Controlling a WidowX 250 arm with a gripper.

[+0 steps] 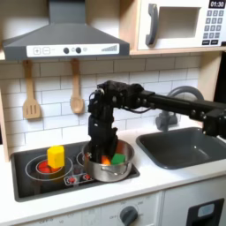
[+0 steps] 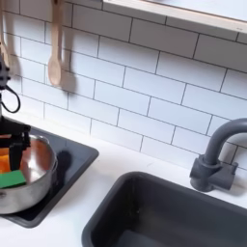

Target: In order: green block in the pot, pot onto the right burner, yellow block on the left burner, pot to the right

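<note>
The silver pot (image 1: 124, 169) sits on the burner at the first exterior view's right of the black stove. Inside it lie the green block (image 1: 118, 159) and an orange piece (image 1: 106, 160). The yellow block (image 1: 56, 156) stands upright on the other burner, toward the first exterior view's left. My gripper (image 1: 104, 146) points down over the pot's rim on the side toward the yellow block, and its jaws are hidden by the pot's wall. At the second exterior view's left edge, the pot (image 2: 37, 183) holds the green block (image 2: 10, 179), with the dark gripper (image 2: 13, 138) just above.
A grey sink (image 1: 181, 147) with a curved faucet (image 1: 183, 92) lies beside the stove; both exterior views show the sink (image 2: 164, 214) and faucet (image 2: 218, 154). Wooden utensils (image 1: 76, 89) hang on the tiled wall. A range hood (image 1: 66, 40) overhangs the stove.
</note>
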